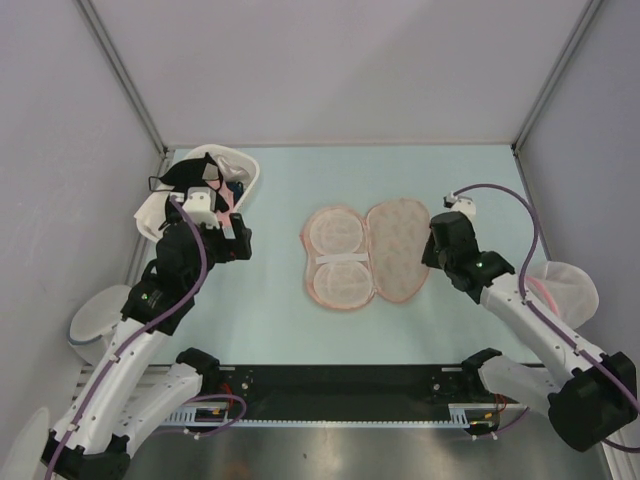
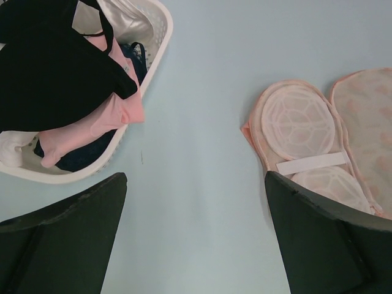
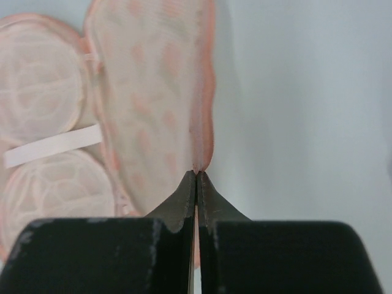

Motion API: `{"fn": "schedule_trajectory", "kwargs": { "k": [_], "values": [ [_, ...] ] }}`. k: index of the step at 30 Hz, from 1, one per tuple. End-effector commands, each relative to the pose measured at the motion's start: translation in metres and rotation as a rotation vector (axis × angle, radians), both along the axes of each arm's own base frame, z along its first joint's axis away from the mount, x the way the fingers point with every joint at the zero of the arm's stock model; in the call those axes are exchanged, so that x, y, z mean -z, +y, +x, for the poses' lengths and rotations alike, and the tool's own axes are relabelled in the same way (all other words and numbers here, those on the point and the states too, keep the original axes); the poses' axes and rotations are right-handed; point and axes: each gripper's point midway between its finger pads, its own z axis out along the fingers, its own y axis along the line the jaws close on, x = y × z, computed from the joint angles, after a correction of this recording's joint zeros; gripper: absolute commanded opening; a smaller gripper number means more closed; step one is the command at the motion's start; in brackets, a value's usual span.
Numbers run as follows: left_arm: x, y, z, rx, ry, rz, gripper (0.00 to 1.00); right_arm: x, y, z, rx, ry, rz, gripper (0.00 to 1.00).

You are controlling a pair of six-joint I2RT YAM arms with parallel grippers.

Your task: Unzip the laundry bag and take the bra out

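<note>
— Where's the small black fabric bra [image 1: 183, 178]?

— Draped over the white plastic basket [image 1: 252, 172] at the far left. It's out of the flat beige-pink floral laundry bag [image 1: 365, 255], which lies spread open in the middle of the desk [image 1: 270, 300], long axis running left to right.

— Jaws?

— Left gripper [image 1: 232, 240] released, just beside the basket, nearer the bra. Right gripper [image 3: 196, 174] clenched on the bag's right rim.

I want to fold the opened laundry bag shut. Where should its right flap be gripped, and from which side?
On the laundry bag, pinch that flap's pink outer rim, from the right: the flap lies flat, so only its edge fits between fingers. The right gripper is shut there.
</note>
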Motion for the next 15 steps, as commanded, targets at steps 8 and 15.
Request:
{"fn": "schedule_trajectory", "kwargs": {
  "k": [8,15],
  "values": [
    [-0.009,-0.002,0.0,0.015,-0.042,-0.009,1.0,-0.058,0.128,-0.003,-0.295,-0.181,0.16,0.0],
    [-0.009,-0.001,0.0,0.016,-0.042,-0.009,1.0,-0.049,0.186,-0.019,-0.427,-0.165,0.2,0.0]
  ]
}}
